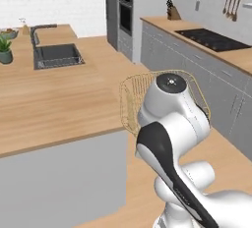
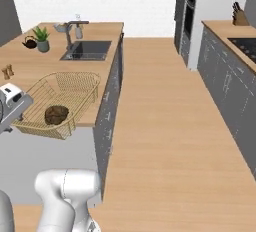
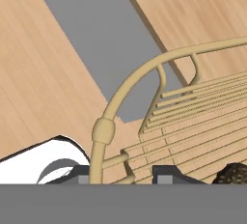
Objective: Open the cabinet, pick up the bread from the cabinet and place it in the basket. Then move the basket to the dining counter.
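The tan wire basket (image 2: 67, 93) hangs tilted at the near corner of the dining counter (image 2: 30, 66), part of it past the counter's end. Whether it touches the top I cannot tell. The dark-brown bread (image 2: 56, 114) lies inside it, and a bit of the bread (image 3: 234, 174) shows in the hand view. My gripper (image 3: 124, 175) is open around the basket's rim (image 3: 103, 131) at its left side, seen as the white hand (image 2: 20, 116). In the left base view my arm covers most of the basket (image 1: 129, 89) beside the dining counter (image 1: 59, 99). The cabinet is out of view.
A sink (image 1: 56, 55) with a faucet and a potted plant (image 1: 5, 50) sit at the counter's far end, with a dark kettle (image 2: 30, 42) nearby. Across the wooden floor aisle (image 2: 165, 126) run grey drawers (image 2: 225, 91), a cooktop (image 1: 211, 39), a knife block (image 1: 173, 12) and an oven (image 1: 126, 13).
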Motion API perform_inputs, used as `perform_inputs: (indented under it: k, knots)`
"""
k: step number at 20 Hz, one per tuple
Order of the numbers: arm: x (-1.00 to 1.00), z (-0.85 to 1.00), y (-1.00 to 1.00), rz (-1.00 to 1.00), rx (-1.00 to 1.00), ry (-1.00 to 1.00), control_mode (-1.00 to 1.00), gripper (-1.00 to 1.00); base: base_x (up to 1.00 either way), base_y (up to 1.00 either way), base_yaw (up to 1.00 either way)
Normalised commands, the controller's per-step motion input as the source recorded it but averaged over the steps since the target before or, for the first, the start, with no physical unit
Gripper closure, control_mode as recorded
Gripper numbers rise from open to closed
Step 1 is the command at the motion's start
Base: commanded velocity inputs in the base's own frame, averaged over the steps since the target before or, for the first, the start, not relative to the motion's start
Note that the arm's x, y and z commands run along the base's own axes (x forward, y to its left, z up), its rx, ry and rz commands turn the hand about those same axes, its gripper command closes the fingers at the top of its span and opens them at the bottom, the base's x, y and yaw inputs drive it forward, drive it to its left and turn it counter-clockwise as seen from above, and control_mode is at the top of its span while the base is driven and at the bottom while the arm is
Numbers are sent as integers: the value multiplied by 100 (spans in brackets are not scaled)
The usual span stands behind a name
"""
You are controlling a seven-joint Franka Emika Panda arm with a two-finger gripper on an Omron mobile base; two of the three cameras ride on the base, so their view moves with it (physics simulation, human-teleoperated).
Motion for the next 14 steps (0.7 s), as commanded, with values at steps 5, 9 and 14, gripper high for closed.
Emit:
perform_inputs:
  k: [5, 9, 14]
  knots:
    - [0, 0, 0, 0, 0, 0, 100, 100, 0, 100, 0]
    - [0, 0, 0, 0, 0, 0, 100, 100, 0, 100, 0]
    - [0, 0, 0, 0, 0, 0, 100, 100, 0, 100, 1]
